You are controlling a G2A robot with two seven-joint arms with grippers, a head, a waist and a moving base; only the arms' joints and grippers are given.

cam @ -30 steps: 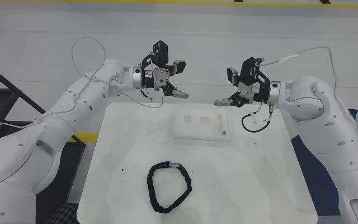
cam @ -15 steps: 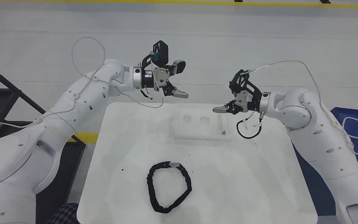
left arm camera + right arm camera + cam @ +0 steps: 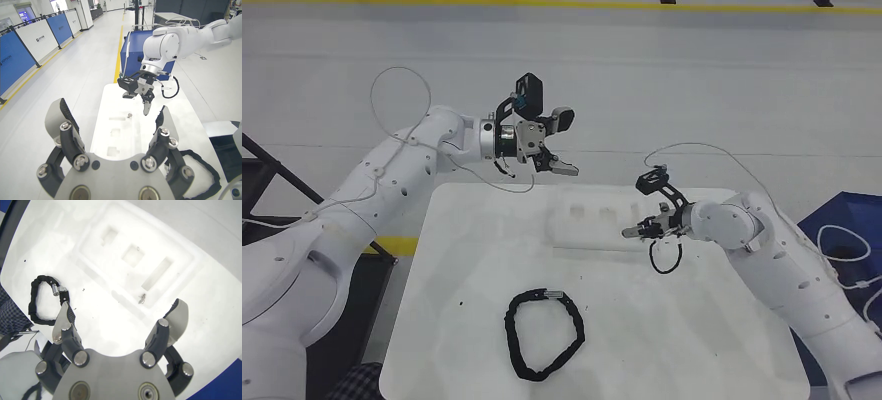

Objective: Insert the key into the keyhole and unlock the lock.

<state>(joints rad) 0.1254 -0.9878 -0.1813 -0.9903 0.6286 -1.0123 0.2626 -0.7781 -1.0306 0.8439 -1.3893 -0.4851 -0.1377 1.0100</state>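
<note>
Fingers spread wide, our right gripper hangs just above the key; our left gripper gapes empty too.

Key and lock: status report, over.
Left tool open, at table's far edge; right tool open, near key. Key on foam tray, ungrasped. Chain lock apart on table. Nothing blocks key.

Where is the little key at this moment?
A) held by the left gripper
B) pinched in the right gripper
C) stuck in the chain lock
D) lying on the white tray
D: the key lies loose on the white tray beside its long recess, with the open, empty right gripper near it.
</note>
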